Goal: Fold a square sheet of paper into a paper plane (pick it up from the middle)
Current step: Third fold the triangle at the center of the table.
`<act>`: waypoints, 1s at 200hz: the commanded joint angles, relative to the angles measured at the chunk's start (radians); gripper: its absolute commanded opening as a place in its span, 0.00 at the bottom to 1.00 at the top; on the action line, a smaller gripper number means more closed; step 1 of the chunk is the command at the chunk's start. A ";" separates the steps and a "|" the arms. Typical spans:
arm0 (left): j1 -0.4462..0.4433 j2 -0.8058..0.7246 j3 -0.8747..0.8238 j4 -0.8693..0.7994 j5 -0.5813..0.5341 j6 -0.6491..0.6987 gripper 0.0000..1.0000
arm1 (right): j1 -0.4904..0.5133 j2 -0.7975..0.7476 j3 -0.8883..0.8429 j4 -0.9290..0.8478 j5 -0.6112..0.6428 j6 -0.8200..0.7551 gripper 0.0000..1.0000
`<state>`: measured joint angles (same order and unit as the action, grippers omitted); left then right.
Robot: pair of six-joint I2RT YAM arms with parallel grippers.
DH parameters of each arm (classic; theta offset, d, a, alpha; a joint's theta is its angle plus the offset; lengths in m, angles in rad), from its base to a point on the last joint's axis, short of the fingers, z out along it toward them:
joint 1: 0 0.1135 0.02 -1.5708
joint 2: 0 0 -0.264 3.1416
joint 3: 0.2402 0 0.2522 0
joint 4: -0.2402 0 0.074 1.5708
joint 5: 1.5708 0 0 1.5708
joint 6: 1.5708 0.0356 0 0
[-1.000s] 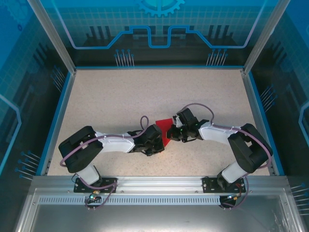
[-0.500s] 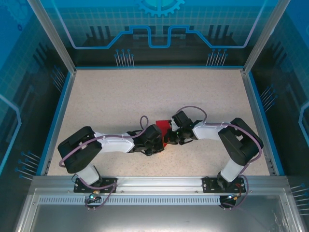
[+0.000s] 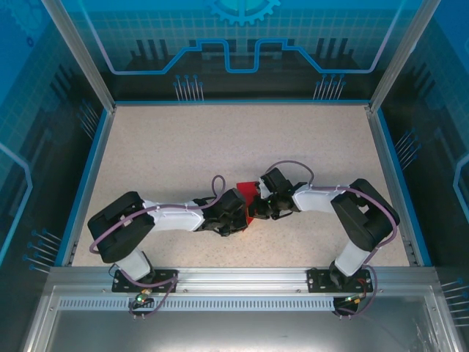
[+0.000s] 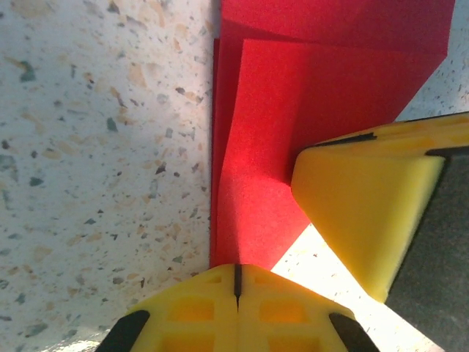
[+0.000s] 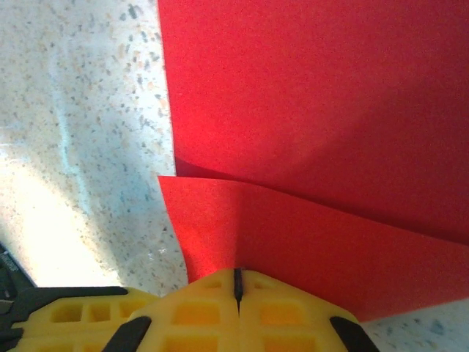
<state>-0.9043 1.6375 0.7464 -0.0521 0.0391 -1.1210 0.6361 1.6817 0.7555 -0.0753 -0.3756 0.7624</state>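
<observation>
While one part-folded square sheet of paper (image 3: 248,189) lay on the table (image 3: 183,147), two sets of jaws met it; left jaws and right jaws were closed tight, tips on it.

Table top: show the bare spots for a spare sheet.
Bare: the far half of the table by the back wall; the middle strip by the front rail. Crowded: centre, where left arm and right arm meet over the red paper.

The desk (image 3: 183,147) is evenly lit from above and sharply rendered overhead. In the wrist views, glare patches are blown out beside the red paper (image 4: 293,95), with soft shadows.
</observation>
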 commanded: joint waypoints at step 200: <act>-0.002 0.016 0.107 -0.225 -0.021 0.065 0.00 | -0.320 -0.103 0.015 -0.115 -0.007 -0.135 0.00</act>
<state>-0.9043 1.6489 0.8047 -0.1734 0.0261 -1.1297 0.3199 1.6714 0.7982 -0.1364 -0.3740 0.6342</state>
